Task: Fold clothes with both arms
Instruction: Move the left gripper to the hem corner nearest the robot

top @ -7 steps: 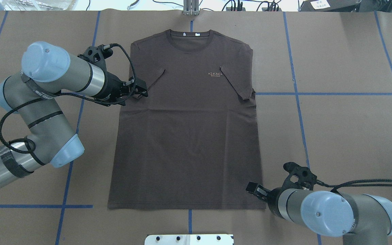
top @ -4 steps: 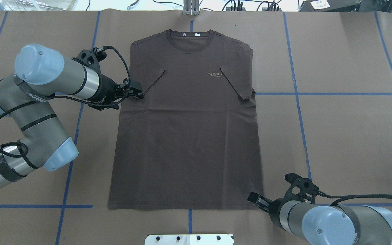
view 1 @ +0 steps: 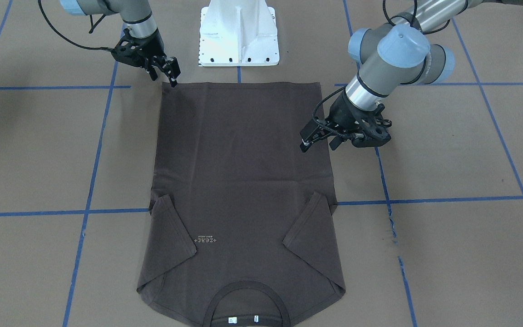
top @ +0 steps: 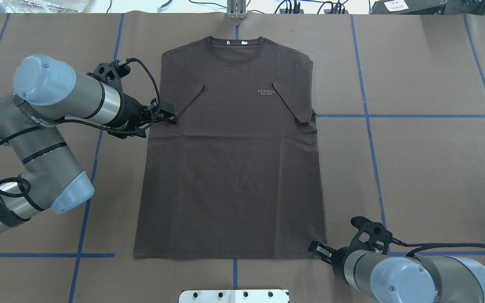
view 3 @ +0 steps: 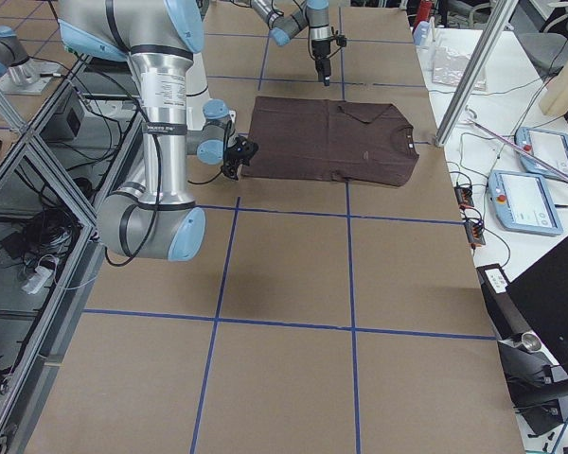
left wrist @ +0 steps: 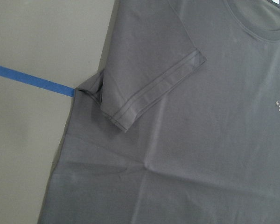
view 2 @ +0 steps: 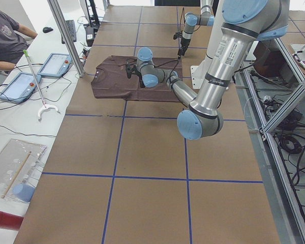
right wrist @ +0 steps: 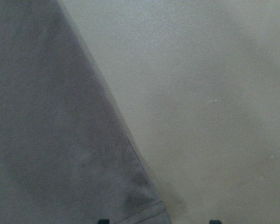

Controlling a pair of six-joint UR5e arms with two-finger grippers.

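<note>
- Step in hand (my reading): both arms were lining up on the shirt's edges for the first body fold; no cloth was lifted.
- The T-shirt [top: 230,168] lay flat, front up, mid-table [top: 415,168], collar [top: 235,45] away from the robot, hem toward it.
- Both sleeves [left wrist: 154,88] were turned in over the chest. The cloth was dark brown-grey with a small pale print [top: 267,91] and light creases below the sleeves.
- The left gripper [view 1: 318,144] was raised well above the shirt's side edge just below the sleeve. Its fingers looked parted, with nothing between them.
- The right gripper [top: 315,248] was just beside the hem corner [right wrist: 144,205]. Its fingertips were set apart and it held nothing (the wrist view shows the corner by one tip).
- Next move, I judge: lower, pinch a single edge at each point, then lift evenly so the cloth does not drag or bunch.
</note>
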